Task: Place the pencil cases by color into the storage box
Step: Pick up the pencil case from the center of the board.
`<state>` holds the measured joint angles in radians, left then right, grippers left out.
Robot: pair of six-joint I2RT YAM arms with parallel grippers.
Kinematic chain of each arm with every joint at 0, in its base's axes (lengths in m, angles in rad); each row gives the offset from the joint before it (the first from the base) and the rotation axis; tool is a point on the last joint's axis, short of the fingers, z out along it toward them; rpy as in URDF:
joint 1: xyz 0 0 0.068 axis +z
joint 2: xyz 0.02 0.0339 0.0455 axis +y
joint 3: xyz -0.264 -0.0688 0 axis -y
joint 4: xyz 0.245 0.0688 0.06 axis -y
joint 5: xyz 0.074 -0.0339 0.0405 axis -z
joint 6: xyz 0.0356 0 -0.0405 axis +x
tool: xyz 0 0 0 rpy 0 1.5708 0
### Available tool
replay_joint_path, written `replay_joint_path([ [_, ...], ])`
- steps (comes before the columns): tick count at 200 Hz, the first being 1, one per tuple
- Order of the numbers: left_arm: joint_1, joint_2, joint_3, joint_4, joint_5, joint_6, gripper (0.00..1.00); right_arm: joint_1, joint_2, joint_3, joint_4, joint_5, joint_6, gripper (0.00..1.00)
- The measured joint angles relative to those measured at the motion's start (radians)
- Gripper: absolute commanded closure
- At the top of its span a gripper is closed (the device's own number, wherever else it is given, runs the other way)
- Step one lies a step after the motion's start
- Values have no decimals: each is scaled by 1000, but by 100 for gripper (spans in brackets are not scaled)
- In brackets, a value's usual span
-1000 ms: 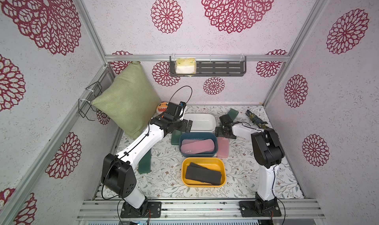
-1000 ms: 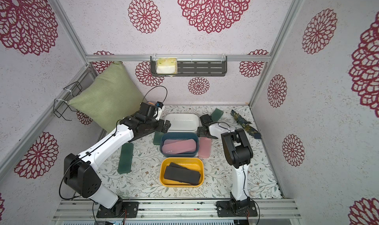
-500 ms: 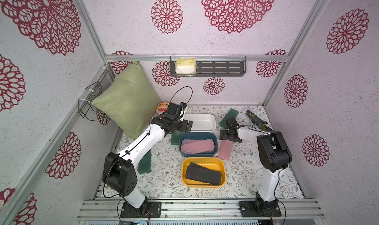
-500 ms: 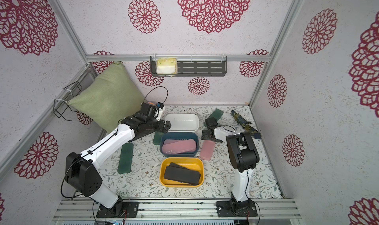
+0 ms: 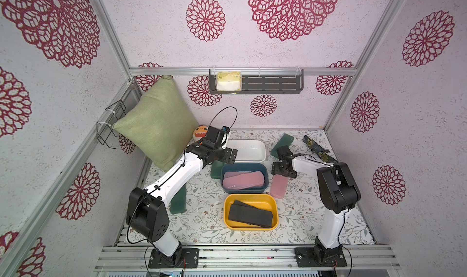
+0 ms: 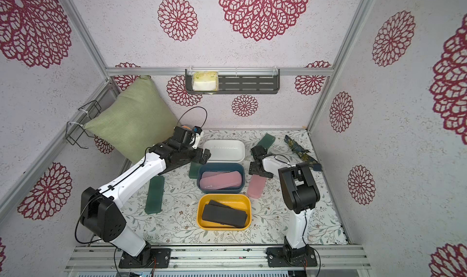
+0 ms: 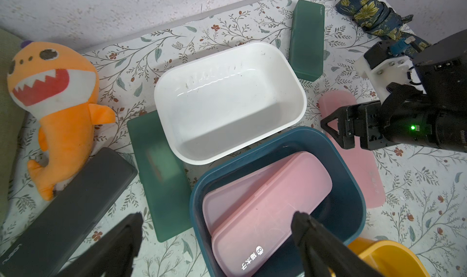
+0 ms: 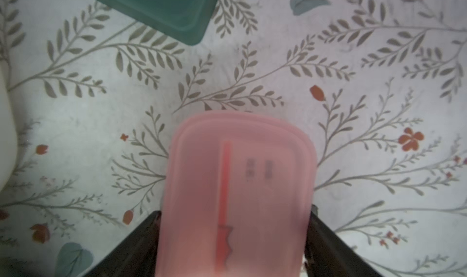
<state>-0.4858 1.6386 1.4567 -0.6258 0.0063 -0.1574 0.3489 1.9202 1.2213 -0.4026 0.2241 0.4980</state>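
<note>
- The right pincer (image 5: 283, 174) is being held low over the tabletop (image 5: 202, 220). Its fingers (image 8: 131, 243) are being pressed against both long edges of a pink pencil case (image 8: 237, 187), at one end of it.
- That case is being borne flat by the tabletop, just beside the blue bin (image 5: 243, 165) on the right arm's side.
- The left pincer (image 7: 218, 219) is being held spread wide above the blue bin's edge, with nothing being gripped between its fingers.
- Two more pink pencil cases (image 5: 243, 181) are being carried inside the blue bin, one overlapping the other.
- Black pencil cases (image 5: 250, 215) are being carried, stacked, in the yellow bin (image 5: 276, 207), nearest the arms' bases.
- A white bin (image 5: 247, 150) is being shown directly behind the blue one.
- Three green pencil cases are being borne by the tabletop:
  - one (image 5: 283, 142) near the back wall;
  - one (image 5: 216, 171) against the blue bin, partly under the left arm;
  - one (image 5: 179, 200) nearer the left arm's base.
- In the left wrist view, another black pencil case (image 7: 63, 212) is being shown beside an orange plush toy (image 7: 55, 98).
</note>
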Motion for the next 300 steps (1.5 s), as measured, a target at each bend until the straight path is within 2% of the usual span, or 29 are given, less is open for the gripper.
replay_joint_path([
  [21,0,0,0,0,0,1,1,4,0,1,-4,5,10,37],
  [45,0,0,0,0,0,7,1,4,1,4,-8,8,12,44],
  [85,1,0,0,0,0,8,1,4,2,7,-12,8,7,49],
  [132,4,0,0,3,1,2,1,4,-22,9,-37,8,-57,50],
  [188,37,-9,-35,23,27,-43,1,4,-162,19,-65,12,-211,51],
  [226,65,-37,-56,42,53,-82,1,4,-183,58,-72,-1,-332,51],
  [258,84,-71,-65,51,68,-117,1,5,-185,109,-88,-85,-455,51],
  [300,112,-102,-82,76,80,-167,1,42,-200,206,-99,-269,-670,49],
])
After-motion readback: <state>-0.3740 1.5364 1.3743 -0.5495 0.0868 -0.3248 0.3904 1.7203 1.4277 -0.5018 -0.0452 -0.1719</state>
